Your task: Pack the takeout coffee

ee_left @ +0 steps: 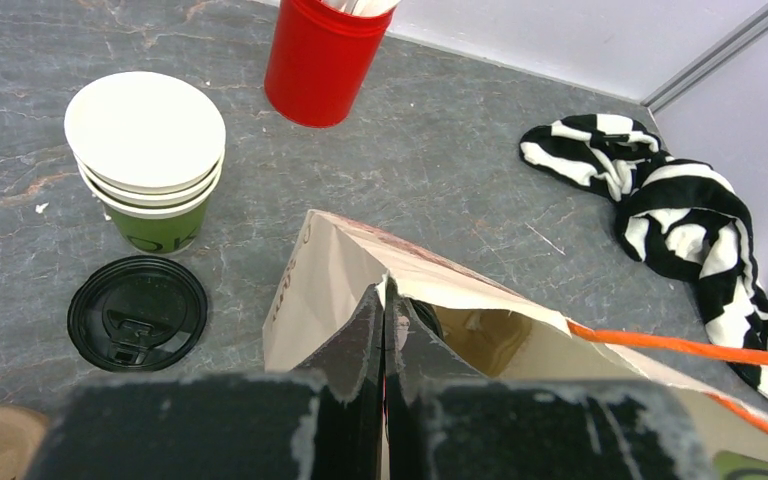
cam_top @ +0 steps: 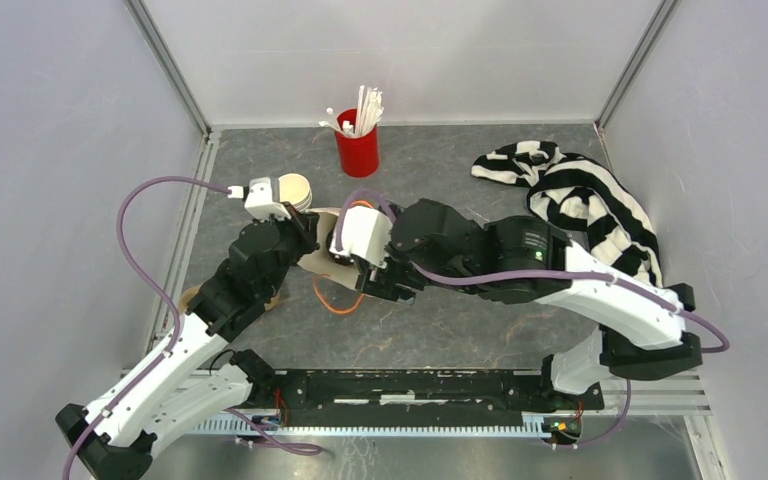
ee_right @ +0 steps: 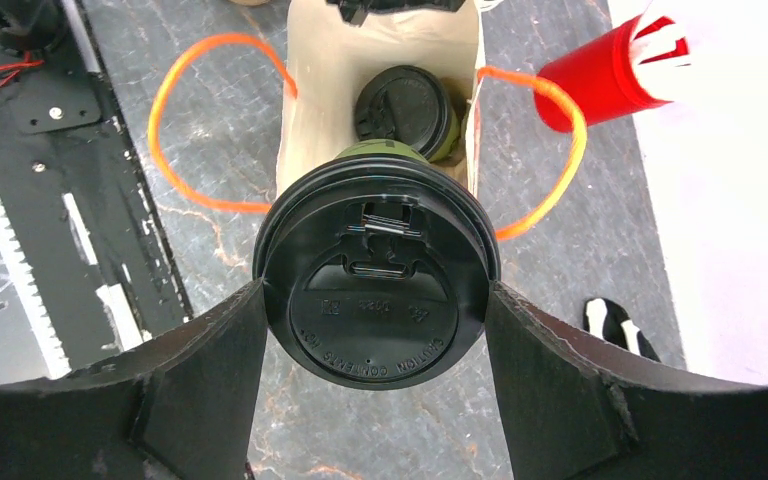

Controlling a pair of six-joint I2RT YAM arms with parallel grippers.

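A cream paper bag (ee_right: 315, 90) with orange cord handles (ee_right: 175, 90) has its mouth open toward the right wrist camera. One takeout coffee (ee_right: 405, 108), green with a black lid, sits inside it. My right gripper (ee_right: 373, 300) is shut on a second lidded coffee cup (ee_right: 375, 285) at the bag's mouth, a finger pressed to each side of its lid. In the left wrist view my left gripper (ee_left: 385, 295) is shut on the bag's rim (ee_left: 330, 270). From the top camera both grippers crowd together over the bag (cam_top: 322, 215), which is mostly hidden.
A stack of lidless green cups (ee_left: 145, 140) stands left of the bag, with a loose black lid (ee_left: 137, 312) lying in front of it. A red cup of white sticks (cam_top: 357, 150) stands behind. A black-and-white striped cloth (cam_top: 580, 195) lies at the back right.
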